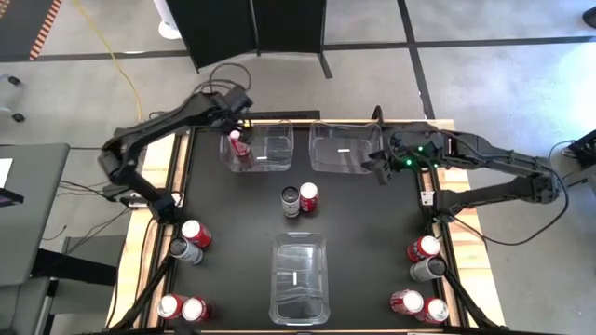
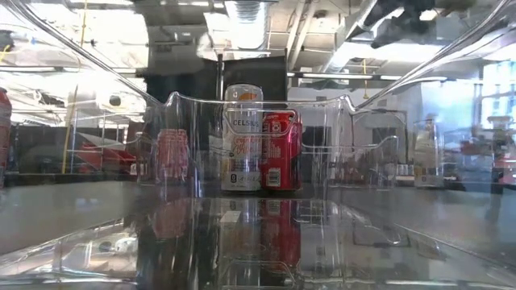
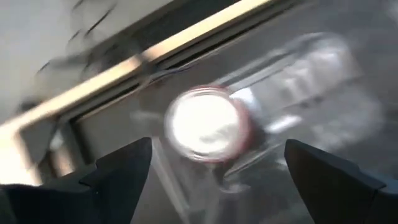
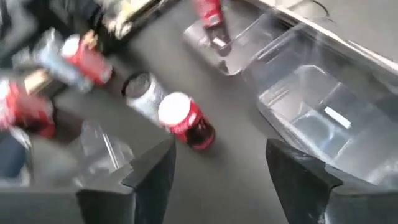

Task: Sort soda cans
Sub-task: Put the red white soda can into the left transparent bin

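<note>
Your left hand [image 1: 237, 127] sits at the upper left of the high view, fingers spread wide and holding nothing, directly above a red can [image 1: 240, 149] that stands inside the upper-left clear bin [image 1: 276, 136]; in the left wrist view that can's silver top [image 3: 205, 123] shows between the two dark fingers without touching them. I judge the step in hand to be the release of a red can into that bin. Your right hand [image 1: 381, 167] is at the upper centre-right, beside the second upper bin [image 1: 340, 149], which holds no cans; its fingers stand apart and hold nothing. Your next move calls for lifting the left hand clear of the bin wall and fetching another can, most readily from the pair at the centre of the desk [image 1: 372, 242]: one grey can [image 1: 291, 201] touching one red can [image 1: 308, 196]. Count in the high view: eleven cans visible, eight red and three grey, with four at lower left, four at lower right. Three clear bins, the third [image 1: 300, 277] at lower centre.
</note>
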Controlling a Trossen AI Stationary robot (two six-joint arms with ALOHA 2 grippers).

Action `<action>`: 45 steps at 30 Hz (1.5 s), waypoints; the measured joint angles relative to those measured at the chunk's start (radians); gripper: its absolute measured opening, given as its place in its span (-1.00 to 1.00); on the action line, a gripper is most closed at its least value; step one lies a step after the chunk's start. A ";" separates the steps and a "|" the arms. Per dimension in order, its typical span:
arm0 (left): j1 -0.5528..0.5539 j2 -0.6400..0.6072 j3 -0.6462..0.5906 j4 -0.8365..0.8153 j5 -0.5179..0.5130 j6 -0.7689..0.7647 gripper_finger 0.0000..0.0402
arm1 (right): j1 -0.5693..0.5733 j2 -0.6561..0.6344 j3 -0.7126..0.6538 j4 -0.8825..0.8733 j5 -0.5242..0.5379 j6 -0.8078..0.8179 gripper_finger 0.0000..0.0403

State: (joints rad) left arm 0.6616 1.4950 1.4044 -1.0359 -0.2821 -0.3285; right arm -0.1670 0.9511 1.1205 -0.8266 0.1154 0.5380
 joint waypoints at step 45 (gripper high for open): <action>-0.518 -0.216 0.001 0.169 0.126 0.143 0.81 | 0.072 0.712 -0.129 0.684 -0.087 -0.485 0.80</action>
State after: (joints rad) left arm 0.1432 1.2788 1.4049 -0.8668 -0.1566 -0.1851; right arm -0.0948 1.6628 0.9916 -0.1430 0.0284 0.0527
